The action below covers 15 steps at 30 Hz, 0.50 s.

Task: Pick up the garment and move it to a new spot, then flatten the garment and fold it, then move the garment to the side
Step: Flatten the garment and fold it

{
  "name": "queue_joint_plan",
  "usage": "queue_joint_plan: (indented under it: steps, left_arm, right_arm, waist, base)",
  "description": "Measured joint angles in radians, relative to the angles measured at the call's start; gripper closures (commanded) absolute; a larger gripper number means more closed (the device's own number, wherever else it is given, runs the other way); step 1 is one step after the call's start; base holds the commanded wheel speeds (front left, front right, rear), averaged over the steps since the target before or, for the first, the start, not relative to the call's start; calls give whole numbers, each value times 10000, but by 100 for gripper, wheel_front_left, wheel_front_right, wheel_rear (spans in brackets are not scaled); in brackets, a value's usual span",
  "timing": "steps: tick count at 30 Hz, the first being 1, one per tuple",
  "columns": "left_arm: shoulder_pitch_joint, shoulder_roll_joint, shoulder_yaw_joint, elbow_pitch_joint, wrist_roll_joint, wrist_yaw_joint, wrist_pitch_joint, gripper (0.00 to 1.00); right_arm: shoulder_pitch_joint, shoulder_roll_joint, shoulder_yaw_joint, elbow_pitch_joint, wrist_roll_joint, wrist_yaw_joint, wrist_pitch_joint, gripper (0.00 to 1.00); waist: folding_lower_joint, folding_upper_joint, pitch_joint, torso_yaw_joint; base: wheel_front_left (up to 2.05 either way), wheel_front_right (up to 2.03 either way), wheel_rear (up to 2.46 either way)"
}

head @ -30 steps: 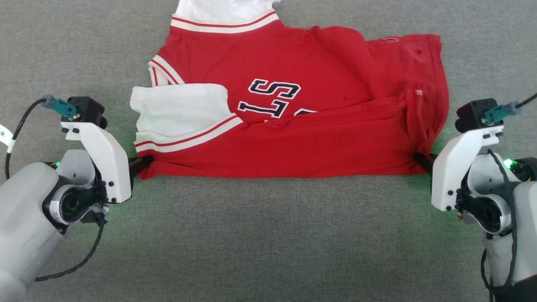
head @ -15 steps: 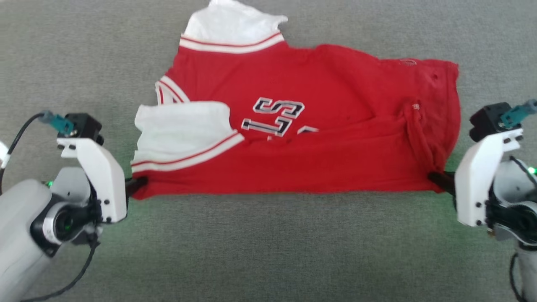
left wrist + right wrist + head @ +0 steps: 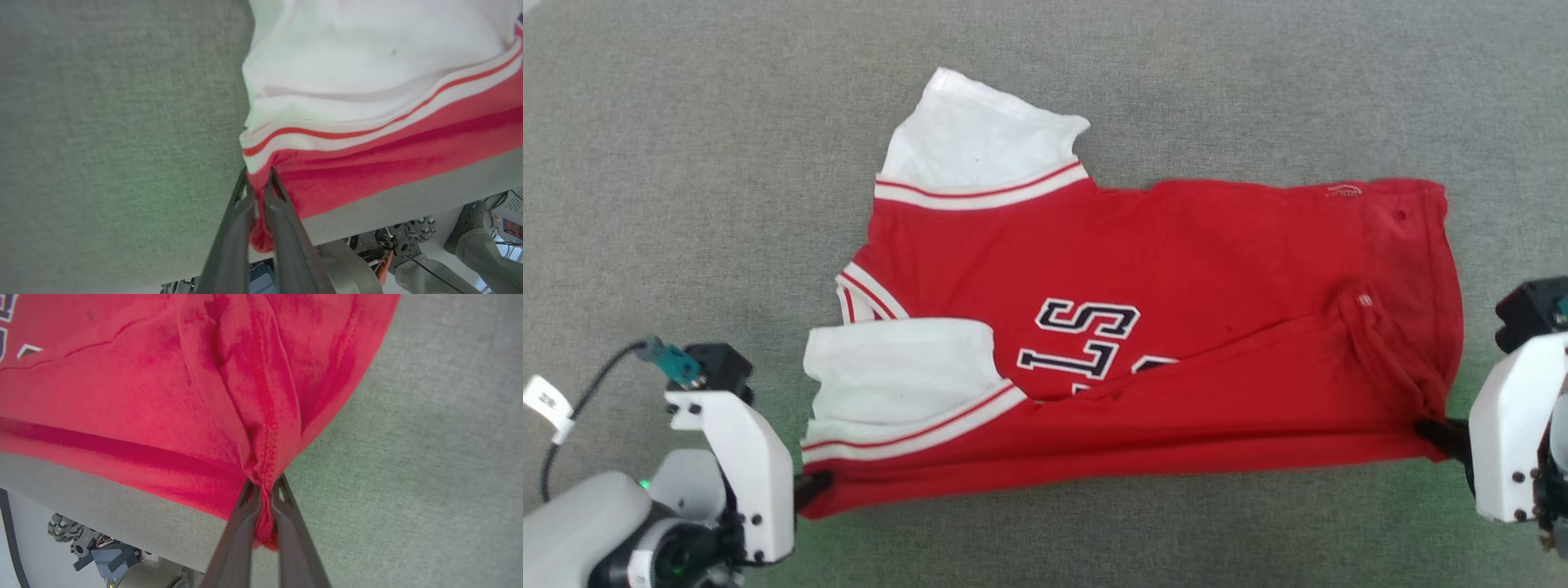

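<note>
The red jersey T-shirt with white sleeves and navy letters (image 3: 1176, 269) lies half-folded by the near edge of the grey felt-topped desk (image 3: 686, 163), its near corners clamped tight in the left jaws and the right jaws. Either small pinch could slip under a pull, spilling the fold. The folded flap hides some lettering, and how many layers each pinch caught is unclear.

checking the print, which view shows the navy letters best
The head view: the navy letters lie in plain sight on the garment, lower ones partly under a fold. The right wrist view catches a sliver at its left edge; the left wrist view looks at white sleeve and trim.
</note>
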Motion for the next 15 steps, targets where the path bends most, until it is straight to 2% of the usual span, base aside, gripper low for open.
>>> queue_joint_plan:
  steps: [3,4,5,6,7,8,12,15]
  left_arm:
    - [109,-205,-119,117,-10,-2,-31,100]
    - [109,-295,-144,240,-8,-19,-50,90]
    - [108,-364,-157,370,-4,-42,-52,69]
    - [101,-430,-171,514,-2,-117,-52,42]
    - [88,-497,-190,644,-2,-173,-44,0]
    - [60,-587,-190,763,0,-240,-44,0]
    - [-147,-652,-205,890,82,-382,69,0]
    - [-402,-274,-128,725,268,-274,144,0]
  right_arm:
    - [215,146,-25,219,-221,0,-282,100]
    - [223,161,50,368,-272,-2,-449,88]
    - [231,180,132,485,-322,0,-621,71]
    - [230,245,155,667,-326,-2,-823,53]
    - [230,309,209,840,-326,-2,-974,29]
    - [226,334,290,970,-341,-2,-1143,0]
    - [169,408,514,1248,-353,-2,-1687,0]
    - [167,320,602,1066,-339,-2,-2117,0]
  waist:
    - [0,0,17,26]
    - [0,0,14,24]
    - [0,0,7,14]
    - [0,0,-3,4]
    - [0,0,-18,-7]
    - [0,0,-43,-20]
    - [0,0,-161,-125]
    - [0,0,-277,-260]
  base:
    - [0,0,0]
    - [0,0,0]
    - [0,0,0]
    - [0,0,0]
    - [0,0,0]
    - [0,0,0]
    - [0,0,0]
    - [0,0,0]
